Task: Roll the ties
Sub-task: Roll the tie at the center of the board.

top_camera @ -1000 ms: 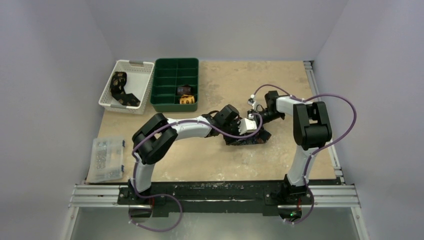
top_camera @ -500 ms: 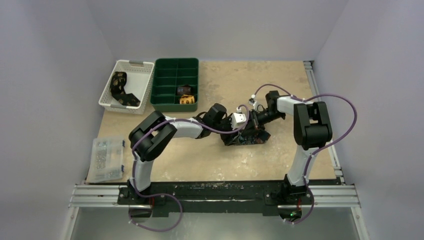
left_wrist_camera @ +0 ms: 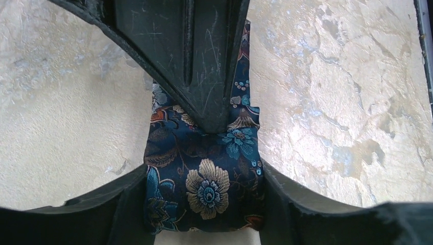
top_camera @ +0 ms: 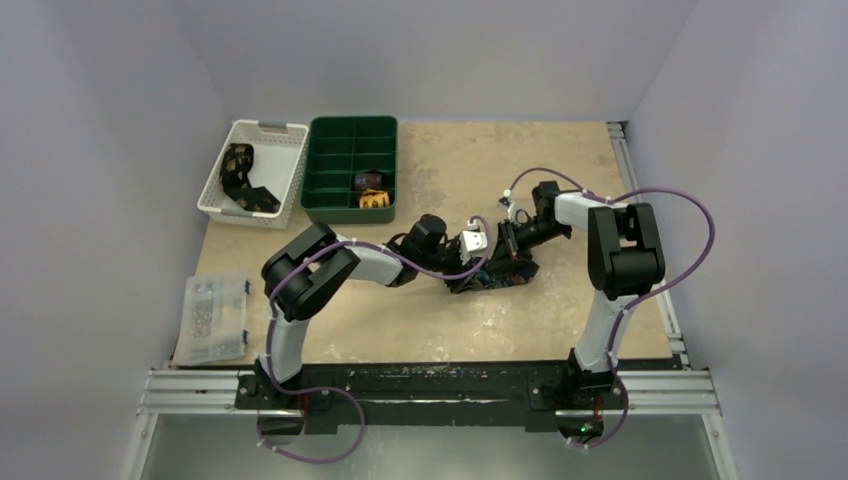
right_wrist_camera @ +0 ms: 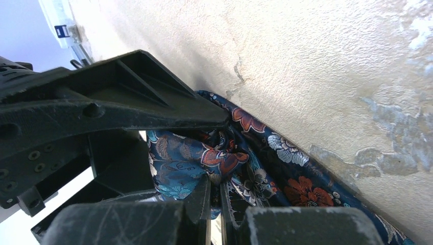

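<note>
Your right gripper (right_wrist_camera: 214,203) pinches the navy floral tie (left_wrist_camera: 207,190), likely anchoring it; your left gripper (left_wrist_camera: 203,171) straddles it, fingers spread.

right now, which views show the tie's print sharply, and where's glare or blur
left wrist: tie print crisp, table glares pale; right wrist: print sharp, its fingers blurred dark; top external: even light, tie just a dark lump

Navy tie (top_camera: 492,281), top view: mostly under both arm ends; print too small.
Same tie, left wrist view: 1 end cut by bottom edge, other behind right gripper (left_wrist_camera: 211,121).
Right gripper's tips: cloth pinched or not, cannot tell.
White basket (top_camera: 284,170): dark cloth (top_camera: 240,176), pattern unclear.
Green tray (top_camera: 328,160): 2 items (top_camera: 370,181), too small to identify.
Clear box (top_camera: 213,318): contents indistinct.
</note>
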Robot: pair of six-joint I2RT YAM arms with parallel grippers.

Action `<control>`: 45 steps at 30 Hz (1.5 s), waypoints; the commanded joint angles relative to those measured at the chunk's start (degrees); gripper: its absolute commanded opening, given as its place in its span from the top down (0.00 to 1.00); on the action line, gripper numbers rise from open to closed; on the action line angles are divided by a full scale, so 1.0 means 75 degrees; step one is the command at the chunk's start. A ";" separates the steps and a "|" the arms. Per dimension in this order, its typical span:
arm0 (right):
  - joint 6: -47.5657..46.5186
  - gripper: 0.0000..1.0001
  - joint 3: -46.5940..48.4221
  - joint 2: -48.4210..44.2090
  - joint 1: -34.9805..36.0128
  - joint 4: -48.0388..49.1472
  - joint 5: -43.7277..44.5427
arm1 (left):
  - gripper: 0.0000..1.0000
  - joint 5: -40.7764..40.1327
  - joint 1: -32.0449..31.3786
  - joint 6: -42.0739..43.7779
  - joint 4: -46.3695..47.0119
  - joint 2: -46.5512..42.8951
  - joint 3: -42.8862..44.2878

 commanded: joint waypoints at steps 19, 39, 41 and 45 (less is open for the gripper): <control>0.0137 0.66 -0.0313 0.0305 -0.0630 0.0320 0.0433 | 0.75 -0.1436 -0.0137 0.1302 -0.3668 -0.0789 0.0592; 0.0058 0.68 -0.0167 0.0664 -0.0639 0.0383 0.1343 | 0.66 -0.2334 -0.0703 0.2433 -0.6194 -0.0151 0.1686; 0.0102 0.67 -0.0036 0.0730 -0.0641 0.0388 0.1393 | 0.65 -0.2188 -0.0682 0.2456 -0.5879 -0.0314 0.1479; 0.0055 0.67 0.0042 0.0787 -0.0639 0.0372 0.1442 | 0.64 -0.1711 -0.0608 0.2160 -0.5770 -0.0659 0.1579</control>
